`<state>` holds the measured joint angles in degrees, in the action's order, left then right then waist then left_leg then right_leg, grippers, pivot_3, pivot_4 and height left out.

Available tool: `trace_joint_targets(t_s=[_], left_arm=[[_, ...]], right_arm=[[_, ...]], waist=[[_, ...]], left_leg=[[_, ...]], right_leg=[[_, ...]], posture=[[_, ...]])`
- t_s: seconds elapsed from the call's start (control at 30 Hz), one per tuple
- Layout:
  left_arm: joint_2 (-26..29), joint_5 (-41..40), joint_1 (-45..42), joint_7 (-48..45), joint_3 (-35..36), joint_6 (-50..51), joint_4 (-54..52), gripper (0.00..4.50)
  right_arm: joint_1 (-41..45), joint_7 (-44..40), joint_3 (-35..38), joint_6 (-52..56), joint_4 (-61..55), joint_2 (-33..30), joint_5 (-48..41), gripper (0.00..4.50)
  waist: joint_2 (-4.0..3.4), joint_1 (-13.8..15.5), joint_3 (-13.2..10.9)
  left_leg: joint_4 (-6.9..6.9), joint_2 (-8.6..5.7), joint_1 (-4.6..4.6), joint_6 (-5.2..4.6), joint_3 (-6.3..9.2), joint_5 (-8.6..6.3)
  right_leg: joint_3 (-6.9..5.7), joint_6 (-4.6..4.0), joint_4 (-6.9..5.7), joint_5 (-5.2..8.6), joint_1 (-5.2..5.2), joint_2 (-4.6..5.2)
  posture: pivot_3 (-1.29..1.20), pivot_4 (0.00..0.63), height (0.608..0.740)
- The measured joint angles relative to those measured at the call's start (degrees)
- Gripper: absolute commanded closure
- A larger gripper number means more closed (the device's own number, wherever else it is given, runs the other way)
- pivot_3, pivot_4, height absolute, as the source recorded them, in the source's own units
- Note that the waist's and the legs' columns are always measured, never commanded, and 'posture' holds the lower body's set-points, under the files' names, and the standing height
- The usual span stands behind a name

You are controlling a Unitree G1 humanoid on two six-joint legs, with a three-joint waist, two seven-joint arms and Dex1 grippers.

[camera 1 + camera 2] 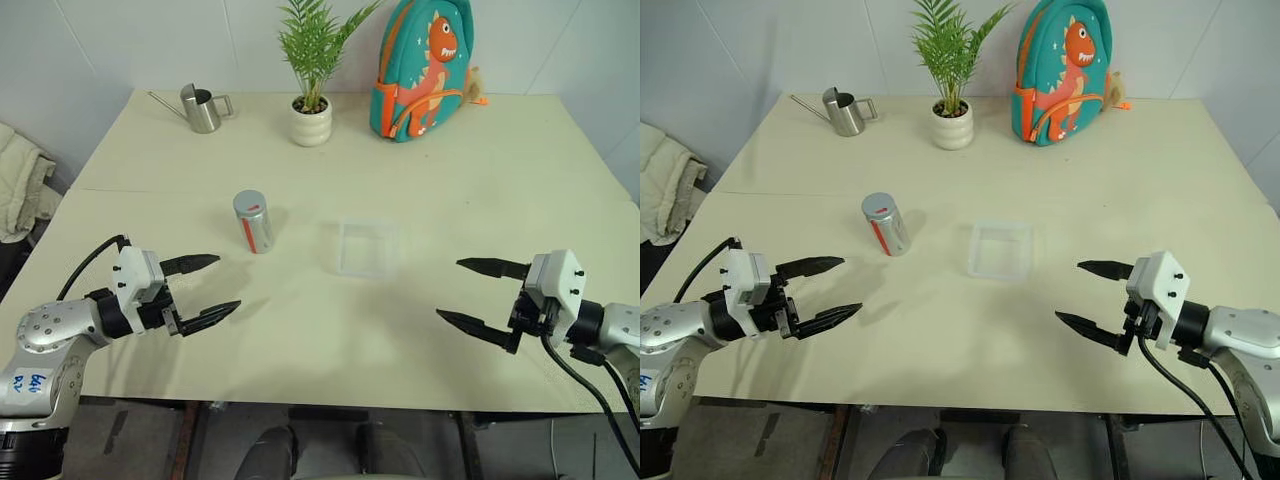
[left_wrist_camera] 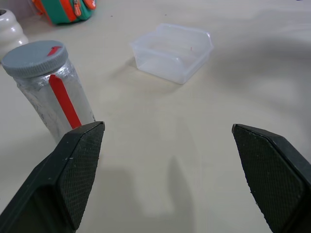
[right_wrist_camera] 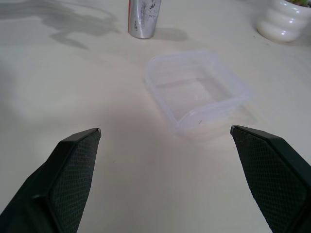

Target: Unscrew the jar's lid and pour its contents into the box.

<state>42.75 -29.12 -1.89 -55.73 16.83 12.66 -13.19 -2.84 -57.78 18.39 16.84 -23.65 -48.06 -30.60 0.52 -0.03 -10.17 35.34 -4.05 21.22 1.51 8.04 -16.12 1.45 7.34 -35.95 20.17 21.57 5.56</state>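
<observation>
On the cream table (image 1: 480,190), with the jar (image 1: 254,222) as landmark: it stands upright, long axis vertical, grey lid (image 1: 250,204) on; the clear plastic box (image 1: 368,247) lies just beside it, toward the robot's right. The left gripper (image 1: 206,288) is nearer to the jar, which lies ahead of its tips and slightly inward; the right gripper (image 1: 481,297) is well apart, beyond the box. Both have jaws spread wide, holding and touching nothing.
</observation>
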Motion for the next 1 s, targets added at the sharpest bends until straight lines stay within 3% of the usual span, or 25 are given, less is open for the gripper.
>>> trace_joint_targets(t_s=[0.2, 0.33, 0.47, 0.7, 1.0], left_arm=[[-1.3, 1.5, 3.8, 4.6, 0.8, 0.4, -2.0, 0.04], [-8.9, 5.3, 6.6, 15.2, 1.0, 0.4, -4.5, 0.04], [-17.7, 13.5, 7.5, 28.3, -3.5, 1.6, -9.1, 0.04], [-28.0, 25.0, -0.4, 44.0, -10.4, 1.9, -6.6, 0.04], [-30.3, 28.6, -9.4, 47.9, -13.7, -0.3, 1.3, 0.04]], right_arm=[[1.1, 0.4, -2.8, -0.6, 1.3, 1.7, 0.5, 0.00], [5.8, 1.4, -4.7, 0.0, 2.4, 3.1, 0.3, 0.00], [11.3, 2.5, -8.9, 1.2, 2.7, 6.6, -0.2, 0.00], [21.5, 7.1, -15.0, 5.2, 3.3, 14.4, -1.0, 0.00], [24.0, 13.6, -19.3, 10.2, -1.7, 20.0, -2.7, 0.00]], waist=[[0.00, 0.1, 0.0], [0.07, 0.1, 0.0], [0.10, 0.3, 0.0], [0.11, 1.6, 0.0], [0.12, 1.5, 0.0]], left_leg=[[0.06, -0.01, -0.02, -0.07, -0.10, -0.04], [0.26, 0.00, 0.00, -0.16, -0.21, -0.12], [0.41, -0.05, 0.03, -0.20, -0.29, -0.15], [0.70, -0.11, 0.08, -0.25, -0.36, -0.18], [0.68, -0.13, 0.20, -0.40, -0.65, -0.27]], right_leg=[[0.20, 0.05, -0.01, -0.03, 0.00, 0.00], [0.30, 0.16, 0.01, -0.09, 0.00, -0.03], [0.38, 0.25, -0.02, -0.15, 0.00, -0.06], [0.42, 0.35, -0.08, -0.30, 0.00, -0.22], [0.49, 0.39, 0.01, -0.31, 0.21, -0.17]], posture=[[0.00, 0.150, 0.740], [0.00, 0.150, 0.740], [0.00, 0.150, 0.740], [0.00, 0.150, 0.740], [0.00, 0.150, 0.740]])
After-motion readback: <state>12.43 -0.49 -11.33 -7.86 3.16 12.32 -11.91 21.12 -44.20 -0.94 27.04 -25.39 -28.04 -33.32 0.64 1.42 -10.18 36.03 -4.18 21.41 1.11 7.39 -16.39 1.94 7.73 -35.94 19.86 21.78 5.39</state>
